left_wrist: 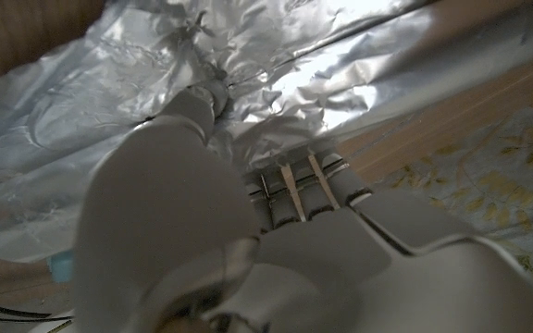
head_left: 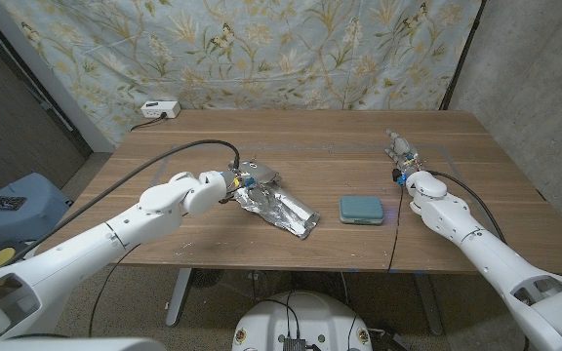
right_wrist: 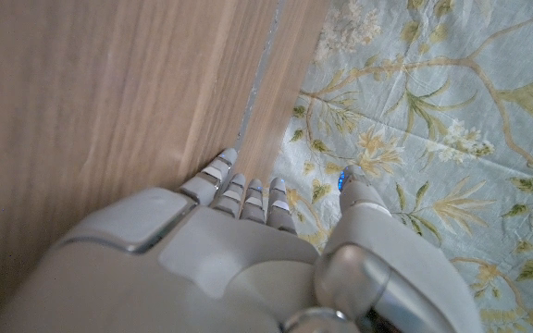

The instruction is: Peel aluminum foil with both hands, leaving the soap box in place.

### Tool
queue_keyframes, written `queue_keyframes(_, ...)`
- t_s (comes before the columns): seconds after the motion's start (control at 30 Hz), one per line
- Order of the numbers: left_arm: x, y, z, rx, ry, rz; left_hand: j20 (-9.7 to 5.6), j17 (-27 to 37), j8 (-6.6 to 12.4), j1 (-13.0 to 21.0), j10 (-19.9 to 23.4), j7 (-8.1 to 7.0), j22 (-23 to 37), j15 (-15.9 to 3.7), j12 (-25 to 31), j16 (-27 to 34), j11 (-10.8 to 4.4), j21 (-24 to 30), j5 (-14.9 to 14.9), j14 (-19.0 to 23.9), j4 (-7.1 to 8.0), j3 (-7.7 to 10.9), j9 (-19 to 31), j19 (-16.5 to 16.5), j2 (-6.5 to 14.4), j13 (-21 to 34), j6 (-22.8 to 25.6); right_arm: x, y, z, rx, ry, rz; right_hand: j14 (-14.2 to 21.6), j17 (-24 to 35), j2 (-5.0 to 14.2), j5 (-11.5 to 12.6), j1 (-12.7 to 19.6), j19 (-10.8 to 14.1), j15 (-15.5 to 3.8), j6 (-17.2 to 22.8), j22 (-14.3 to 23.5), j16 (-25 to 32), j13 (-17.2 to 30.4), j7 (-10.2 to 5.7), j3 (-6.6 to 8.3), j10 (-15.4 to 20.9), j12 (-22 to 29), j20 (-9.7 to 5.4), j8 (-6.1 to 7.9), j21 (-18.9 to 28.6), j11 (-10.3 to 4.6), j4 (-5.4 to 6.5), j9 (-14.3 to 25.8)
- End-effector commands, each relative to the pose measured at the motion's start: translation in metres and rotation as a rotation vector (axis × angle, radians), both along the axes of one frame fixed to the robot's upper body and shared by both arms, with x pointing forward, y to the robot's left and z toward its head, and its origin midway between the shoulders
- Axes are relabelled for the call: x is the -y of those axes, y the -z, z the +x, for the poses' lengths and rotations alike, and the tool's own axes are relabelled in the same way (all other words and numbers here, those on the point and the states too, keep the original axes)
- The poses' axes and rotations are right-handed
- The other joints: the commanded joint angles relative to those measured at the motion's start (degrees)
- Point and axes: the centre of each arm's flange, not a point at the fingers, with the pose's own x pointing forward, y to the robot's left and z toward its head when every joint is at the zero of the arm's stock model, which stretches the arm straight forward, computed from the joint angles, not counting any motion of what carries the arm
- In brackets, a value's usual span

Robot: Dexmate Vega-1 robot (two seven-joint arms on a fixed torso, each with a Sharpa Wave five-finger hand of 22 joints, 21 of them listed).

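On the wooden table [head_left: 320, 146], left robot hand [head_left: 245, 179] grips crinkled foil [head_left: 281, 209] beside the teal rounded soap box [head_left: 362, 209]; right robot hand [head_left: 400, 156] empty, fingers apart.

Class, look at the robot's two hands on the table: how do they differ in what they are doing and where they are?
The left hand touches the crumpled foil; the right hand touches nothing. The left hand sits left of the teal soap box, at the foil's far end; the right hand stands beyond the box to its right, over bare table. Both are white and come in from the near corners.
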Motion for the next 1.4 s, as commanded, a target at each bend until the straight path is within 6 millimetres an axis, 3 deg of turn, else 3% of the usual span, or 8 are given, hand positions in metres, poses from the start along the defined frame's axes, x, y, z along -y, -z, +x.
queue_keyframes(0.03, 0.009, -0.037, -0.004, 0.001, -0.011, -0.060, 0.05, 0.0, 1.05, 1.4, 0.2, 0.00, 0.3, -2.99, 0.2, 0.0, 0.40, 0.4, 0.7, 3.7, 0.32, -0.09, 2.7, 0.3, 2.2, 0.3, 0.3, 0.007, -0.010, 0.000, -0.013, 0.002, -0.029, -0.4, 0.0, 0.41, 0.1, -0.2, -0.1, 0.17, 0.1, 0.2, 0.4, 0.1, -0.04, -0.18, -0.3, 0.3, -2.56, 0.20, 0.3, 0.06, 0.22, 0.1)
queue_keyframes(0.57, 0.030, -0.060, -0.003, -0.053, -0.034, -0.080, 0.31, 0.0, 1.65, 1.1, 0.9, 0.23, 0.6, -2.79, 0.4, 0.0, 0.70, 1.3, 1.0, 4.6, 0.65, -0.37, 3.0, 0.4, 2.6, 1.2, 0.5, 0.022, -0.020, 0.000, -0.020, 0.007, -0.056, -0.4, 0.0, 0.44, 0.1, -0.2, -0.2, 0.08, 0.1, 0.2, 0.4, 0.1, 0.00, -0.18, -0.3, 0.3, -2.60, 0.20, 0.3, 0.05, 0.23, 0.1)
queue_keyframes(1.4, 0.045, -0.096, 0.018, -0.217, -0.086, -0.140, 0.83, 0.5, 2.99, 1.7, 3.3, 0.82, 1.2, -2.74, 1.0, 0.7, 1.05, 3.2, 2.0, 6.6, 0.33, -0.51, 3.1, 0.8, 3.2, 2.7, 2.5, 0.037, -0.038, 0.005, -0.015, 0.018, -0.065, -0.4, 0.0, 0.47, 0.1, -0.1, -0.2, 0.11, 0.2, 0.2, 0.4, 0.1, -0.05, -0.16, -0.3, 0.3, -2.60, 0.23, 0.3, 0.10, 0.22, 0.1)
